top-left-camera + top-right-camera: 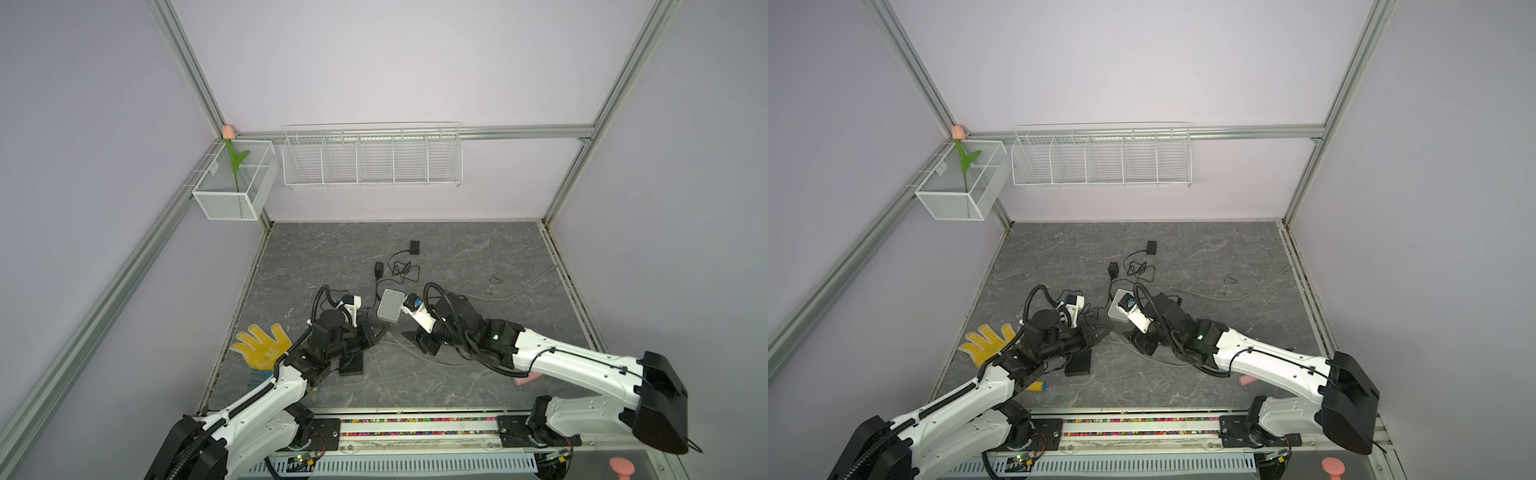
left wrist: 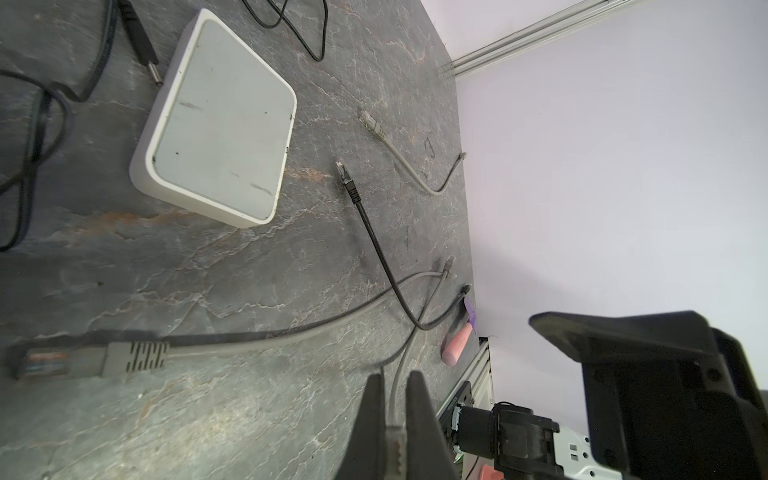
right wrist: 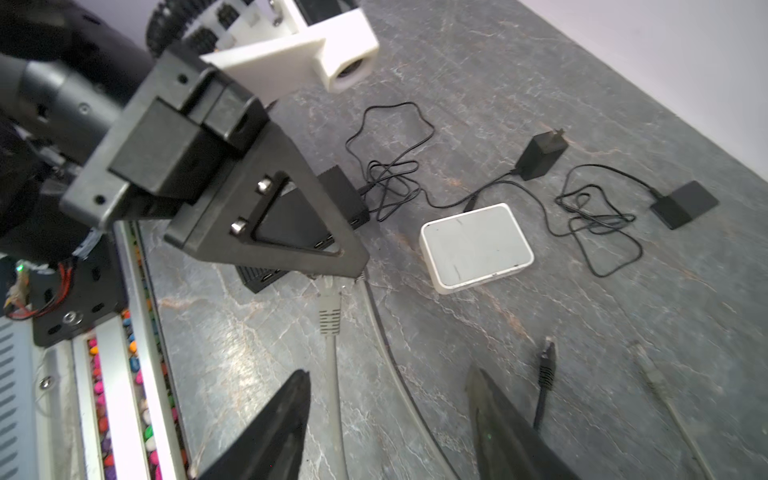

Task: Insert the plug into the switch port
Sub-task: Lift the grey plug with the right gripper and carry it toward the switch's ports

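The grey plug [image 3: 329, 309] lies flat on the tabletop [image 3: 582, 353], its tip just beside the black switch [image 1: 351, 365], which sits below the centre of both top views. The plug's cable [image 3: 334, 386] runs between the right gripper's [image 3: 388, 372] jaws, which stand wide apart and grip nothing. The left gripper's [image 2: 395, 382] jaws are closed on a grey cable, seemingly the same one. A white box [image 3: 476, 247] lies nearby.

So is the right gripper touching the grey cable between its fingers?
Apart. The right wrist view shows the right gripper open, the grey cable running between its fingers with bare table visible on either side of it.
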`<state>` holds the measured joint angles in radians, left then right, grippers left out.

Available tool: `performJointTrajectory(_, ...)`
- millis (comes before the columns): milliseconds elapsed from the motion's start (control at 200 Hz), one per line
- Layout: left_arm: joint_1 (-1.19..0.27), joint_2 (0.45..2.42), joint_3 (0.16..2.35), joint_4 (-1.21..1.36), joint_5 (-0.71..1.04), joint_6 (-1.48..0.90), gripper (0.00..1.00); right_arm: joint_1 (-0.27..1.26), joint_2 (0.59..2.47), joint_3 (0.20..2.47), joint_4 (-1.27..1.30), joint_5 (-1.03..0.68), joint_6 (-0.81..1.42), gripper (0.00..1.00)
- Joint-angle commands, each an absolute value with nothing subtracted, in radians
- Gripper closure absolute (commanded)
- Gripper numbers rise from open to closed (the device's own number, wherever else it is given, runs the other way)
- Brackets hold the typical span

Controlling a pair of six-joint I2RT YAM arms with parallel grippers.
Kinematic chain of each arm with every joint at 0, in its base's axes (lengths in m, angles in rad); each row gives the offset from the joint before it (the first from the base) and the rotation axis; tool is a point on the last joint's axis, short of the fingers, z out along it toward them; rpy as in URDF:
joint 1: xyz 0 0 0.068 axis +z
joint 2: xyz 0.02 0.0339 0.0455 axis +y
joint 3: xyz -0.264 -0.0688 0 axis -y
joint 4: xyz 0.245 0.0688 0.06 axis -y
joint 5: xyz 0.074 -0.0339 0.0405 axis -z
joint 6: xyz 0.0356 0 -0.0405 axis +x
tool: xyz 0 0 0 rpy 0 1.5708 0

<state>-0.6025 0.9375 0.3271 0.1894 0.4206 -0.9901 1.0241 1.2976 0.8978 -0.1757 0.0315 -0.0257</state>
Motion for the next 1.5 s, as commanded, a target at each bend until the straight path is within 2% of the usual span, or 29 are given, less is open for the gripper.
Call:
performJointTrajectory(0,-0.604,0.921,0.315,0.209,0.431,-0.981,1.0,1.016,1.366,0.951,-0.244,-0.116,-0.037,0.43)
performJointTrajectory(195,-0.604,0.919,0.315,0.208,0.432,-0.98,1.0,1.015,1.45,0.987,-0.252,-0.15,-0.032,0.62)
performJointTrajectory(265,-0.604,0.919,0.316,0.207,0.431,-0.978,1.0,1.015,1.467,0.996,-0.252,-0.147,-0.031,0.66)
performJointTrajectory(430,-0.604,0.918,0.316,0.202,0.431,-0.975,1.0,1.015,1.506,1.019,-0.268,-0.148,-0.039,0.7)
performJointTrajectory(715,-0.605,0.921,0.319,0.203,0.431,-0.973,1.0,1.015,1.548,1.02,-0.264,-0.132,-0.037,0.7)
performJointTrajectory(775,-0.604,0.923,0.32,0.203,0.431,-0.973,1.0,1.016,1.549,1.02,-0.26,-0.131,-0.035,0.73)
performJointTrajectory(980,-0.604,0.923,0.32,0.207,0.434,-0.974,1.0,1.015,1.545,1.008,-0.236,-0.136,-0.032,0.93)
performJointTrajectory(1265,-0.604,0.914,0.32,0.188,0.433,-0.963,1.0,1.015,1.534,0.997,-0.233,-0.114,-0.031,0.94)
performJointTrajectory(1305,-0.605,0.909,0.326,0.166,0.428,-0.953,0.87,1.015,1.529,0.998,-0.238,-0.103,-0.031,0.93)
performJointTrajectory(1410,-0.596,0.875,0.381,0.001,0.37,-0.875,0.38,1.017,1.53,1.005,-0.262,-0.066,-0.039,0.94)
performJointTrajectory(1445,-0.591,0.858,0.419,-0.115,0.307,-0.834,0.29,1.021,1.537,1.011,-0.279,-0.039,-0.044,0.93)
performJointTrajectory(1495,-0.58,0.827,0.473,-0.257,0.211,-0.784,0.25,1.038,1.556,1.024,-0.307,0.009,-0.057,0.94)
